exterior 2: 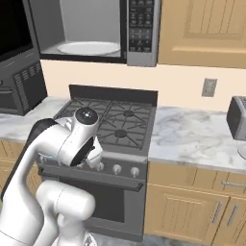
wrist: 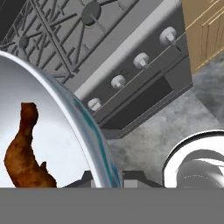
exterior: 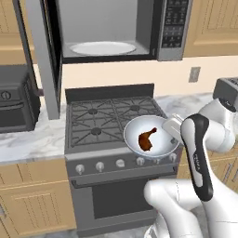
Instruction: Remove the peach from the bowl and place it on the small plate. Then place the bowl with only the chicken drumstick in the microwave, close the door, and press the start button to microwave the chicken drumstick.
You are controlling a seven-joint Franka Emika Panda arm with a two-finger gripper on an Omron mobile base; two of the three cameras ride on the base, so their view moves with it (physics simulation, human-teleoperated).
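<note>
From the left base view, I see the bowl (exterior: 151, 135) held up in the air over the front edge of the stove (exterior: 111, 122), tipped a little toward me. The chicken drumstick (exterior: 147, 139) lies inside it, its thick end low and its thin bone end pointing up and to the right. My gripper (exterior: 173, 127) is at the bowl's right rim, squeezed tight on it, though the arm hides most of the fingers. Above, the microwave (exterior: 173, 29) stands with the door (exterior: 46, 56) swung wide to the left, and a white disc (exterior: 102, 48) lies inside. The keypad buttons are too small for me to read any words. From the right base view, my own arm hides the bowl, and I see the microwave (exterior 2: 141, 31) and the stove (exterior 2: 115, 122) behind it. In the hand view, the bowl's (wrist: 94, 135) rim runs up between my finger tips (wrist: 138, 178), which pinch it. The drumstick (wrist: 26, 153) stands almost straight here, its thin end at the top and its thick end cut off at the bottom. Stove knobs (wrist: 141, 60) show past the rim.
</note>
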